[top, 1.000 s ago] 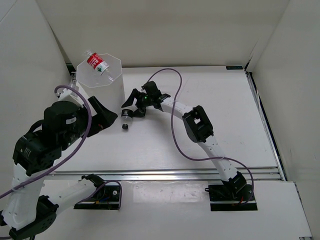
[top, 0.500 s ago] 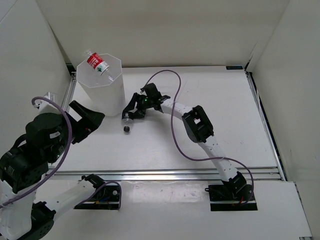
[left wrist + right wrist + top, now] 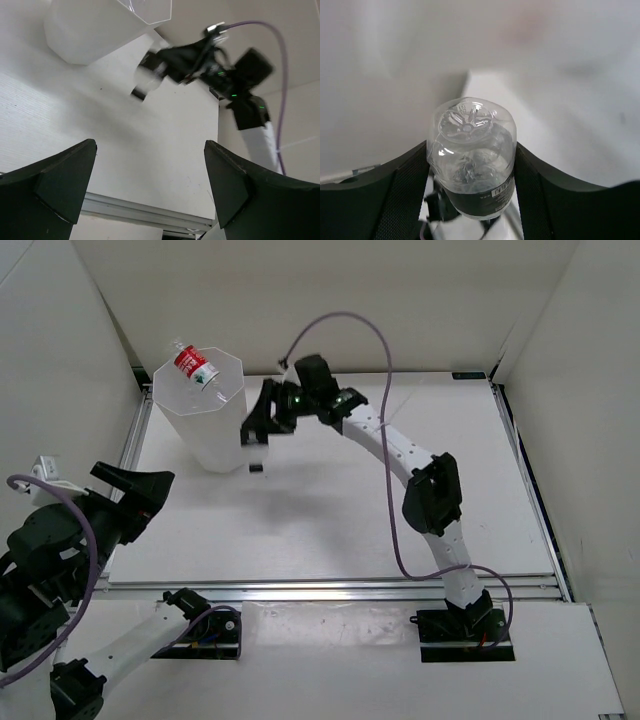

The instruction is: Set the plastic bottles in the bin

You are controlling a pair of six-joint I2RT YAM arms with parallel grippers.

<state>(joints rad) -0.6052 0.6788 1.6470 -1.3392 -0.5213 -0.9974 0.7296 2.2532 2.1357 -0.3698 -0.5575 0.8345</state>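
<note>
The tall white translucent bin (image 3: 200,420) stands at the far left; it also shows in the left wrist view (image 3: 95,30). A red-label bottle (image 3: 194,366) lies across its rim. My right gripper (image 3: 262,428) is shut on the black-label bottle (image 3: 471,155) and holds it above the table just right of the bin, its black cap (image 3: 255,468) hanging down. The same bottle shows blurred in the left wrist view (image 3: 147,80). My left gripper (image 3: 135,495) is open and empty at the near left, away from the bin. The blue-label and crushed bottles are out of view.
White enclosure walls (image 3: 330,300) close the back and both sides. A purple cable (image 3: 345,325) loops above the right arm. An aluminium rail (image 3: 330,590) runs along the table's near edge.
My right gripper has lifted the black-label bottle off the table and moved it up beside the bin. My left arm has drawn back toward the near left corner.
</note>
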